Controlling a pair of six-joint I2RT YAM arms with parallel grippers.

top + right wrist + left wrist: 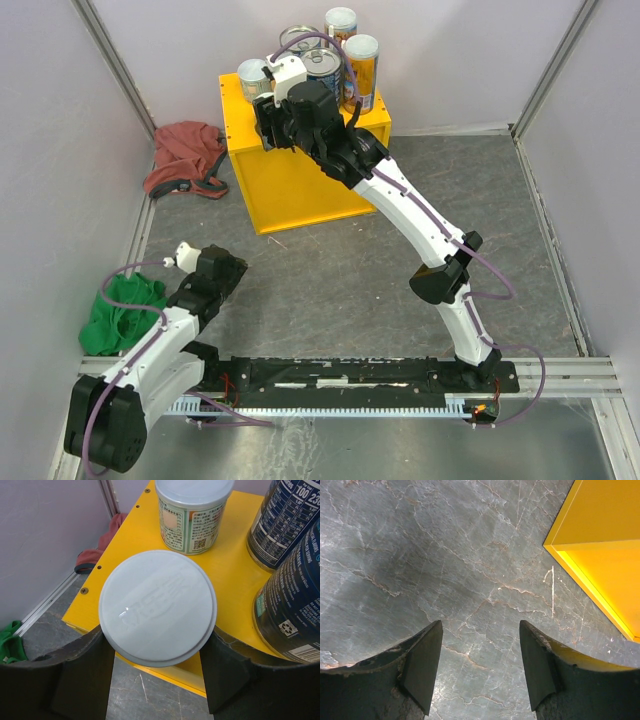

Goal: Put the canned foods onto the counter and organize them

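The short can (157,607) has a glossy white plastic lid with raised lettering. The blue tins (292,600) wear shiny printed labels; their tops (325,60) look like bare silver metal. The yellow box (235,575) is smooth with a soft sheen. The tabletop (445,555) is grey, veined like stone, nearly matt. The left pincer (481,630) has dark matt fingers (422,665), scuffed at the edges. The red cloth (185,155) and green cloth (120,310) are soft, crumpled fabric.

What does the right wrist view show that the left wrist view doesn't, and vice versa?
Right wrist only: the right gripper around a white-lidded can, a green-labelled can behind it, two blue-labelled tins, the red cloth, a bit of green cloth. Left wrist only: the left gripper, open and empty. Both: the yellow counter and the grey tabletop.
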